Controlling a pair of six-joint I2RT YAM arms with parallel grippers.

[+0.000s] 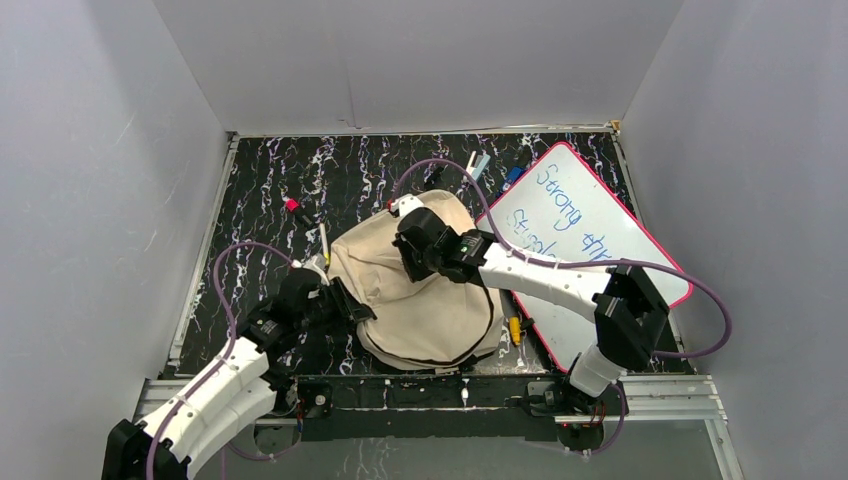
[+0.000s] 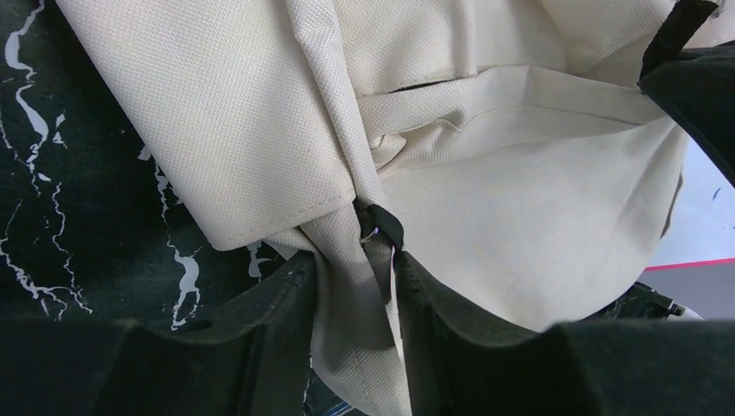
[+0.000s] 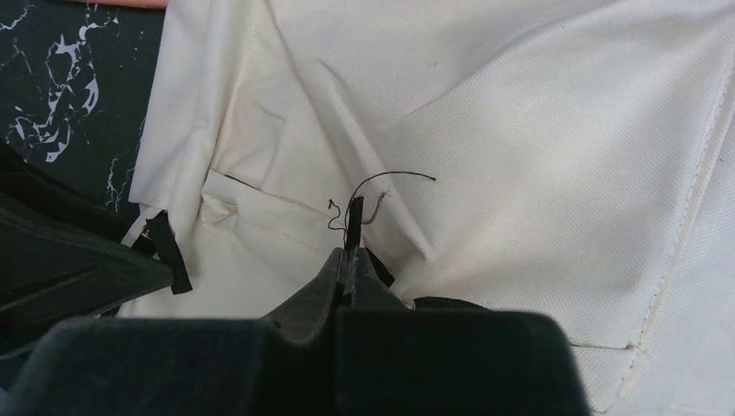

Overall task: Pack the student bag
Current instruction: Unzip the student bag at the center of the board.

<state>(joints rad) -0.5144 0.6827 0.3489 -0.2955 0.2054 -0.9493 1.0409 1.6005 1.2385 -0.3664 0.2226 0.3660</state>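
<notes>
Left gripper (image 2: pixel 355 260) is partly open around a bunched fold of cream cloth with a bit of black strap in it, at the left edge of the student bag (image 1: pixel 430 310), a beige soft-fabric backpack with black zipper trim. Right gripper (image 3: pixel 349 251) is pinched fully together on a thin black tab (image 3: pixel 354 212) trailing loose thread, near the bag's middle. Probably a zipper pull, can't confirm. The bag lies slumped on the black marbled table (image 1: pixel 260 190), right under both grippers, and both are touching it. Handling guess: light, limp, no stiffness, so it will sag and fold wherever it's lifted. The weave looks grippy, not slippery, not fragile. Best holds are seams, strap roots and the tab, not flat panels. Drawing the two holds apart should tension the opening. Pink-framed whiteboard (image 1: pixel 590 230) with blue writing sits just right of the bag, touching or tucked under that edge, can't tell which. Small markers (image 1: pixel 500 170) are scattered beyond the bag's far side.
</notes>
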